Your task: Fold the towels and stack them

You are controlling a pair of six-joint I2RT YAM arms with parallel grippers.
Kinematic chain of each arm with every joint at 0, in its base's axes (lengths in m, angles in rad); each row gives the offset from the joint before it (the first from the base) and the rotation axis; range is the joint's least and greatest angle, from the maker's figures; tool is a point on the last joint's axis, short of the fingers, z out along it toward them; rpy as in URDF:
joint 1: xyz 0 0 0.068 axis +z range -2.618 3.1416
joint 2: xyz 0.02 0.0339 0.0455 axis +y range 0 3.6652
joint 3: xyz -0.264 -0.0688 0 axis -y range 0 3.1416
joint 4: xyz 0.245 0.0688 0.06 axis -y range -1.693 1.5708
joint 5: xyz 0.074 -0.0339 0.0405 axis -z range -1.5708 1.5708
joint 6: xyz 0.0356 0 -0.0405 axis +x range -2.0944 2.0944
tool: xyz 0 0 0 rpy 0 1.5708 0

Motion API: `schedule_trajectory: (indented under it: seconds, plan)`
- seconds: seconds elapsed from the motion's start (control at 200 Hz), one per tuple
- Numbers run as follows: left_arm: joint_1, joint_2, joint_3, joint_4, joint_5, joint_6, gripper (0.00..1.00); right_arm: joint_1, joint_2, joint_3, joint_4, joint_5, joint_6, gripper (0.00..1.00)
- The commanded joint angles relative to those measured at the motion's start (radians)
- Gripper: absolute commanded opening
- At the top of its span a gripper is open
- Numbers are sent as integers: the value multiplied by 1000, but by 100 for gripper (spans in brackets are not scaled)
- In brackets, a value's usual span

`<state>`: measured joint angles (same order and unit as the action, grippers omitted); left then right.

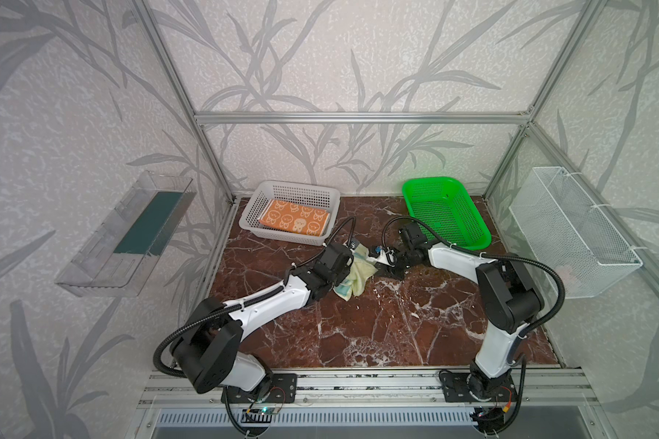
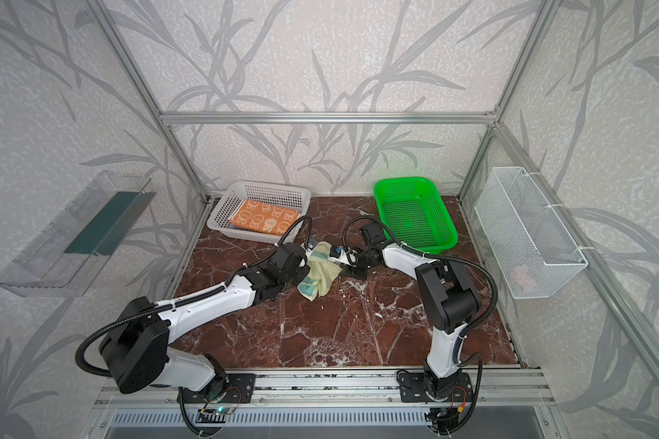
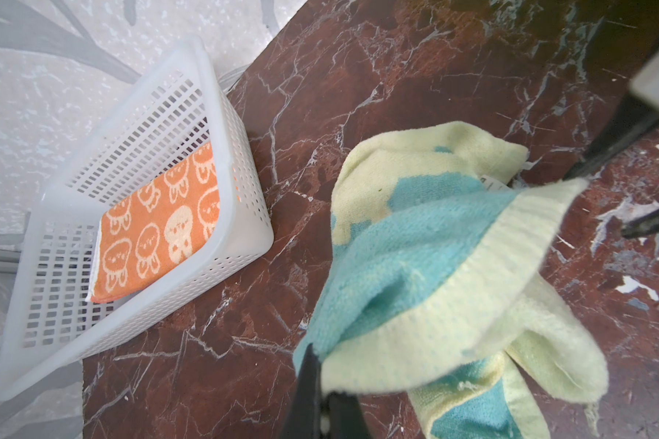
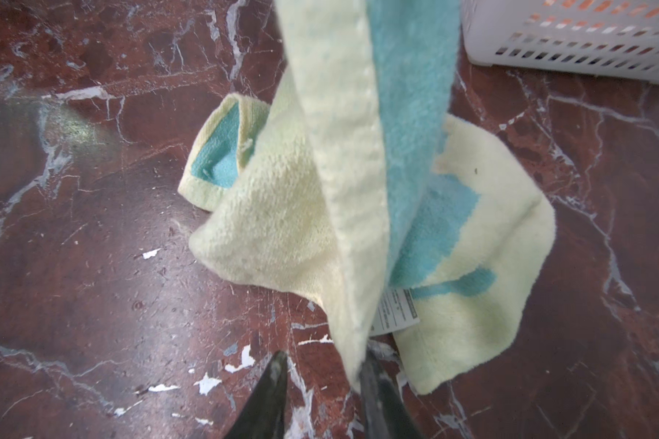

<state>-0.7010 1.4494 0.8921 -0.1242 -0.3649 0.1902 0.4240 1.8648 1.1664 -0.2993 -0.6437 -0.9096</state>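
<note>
In a top view, the yellow towel lies crumpled and partly lifted off the worktop, near the white basket that holds the orange towel.

In the left wrist view, the left fingers are clamped tight on its hem.

In the right wrist view, the right fingers stand partly apart, and the hem brushes only one of them. If they close off-line, the hem would likely slip out and leave the towel bunched.

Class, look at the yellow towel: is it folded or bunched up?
Bunched up: the yellow towel sags in loose creases, one corner pinched and raised by the left claw.
</note>
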Motion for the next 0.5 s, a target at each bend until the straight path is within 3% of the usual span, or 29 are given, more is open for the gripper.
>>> schedule_trajectory:
  seconds: [0.0,0.33,0.495]
  plan:
    - [16,-22,-18,-21,4,-45,0,0,30,45,-36,-13,17,32]
    - [44,20,-8,-45,3,-109,0,49,84,135,-135,62,10,30]
    - [49,26,-13,-54,1,-129,0,60,121,245,-233,68,119,30]
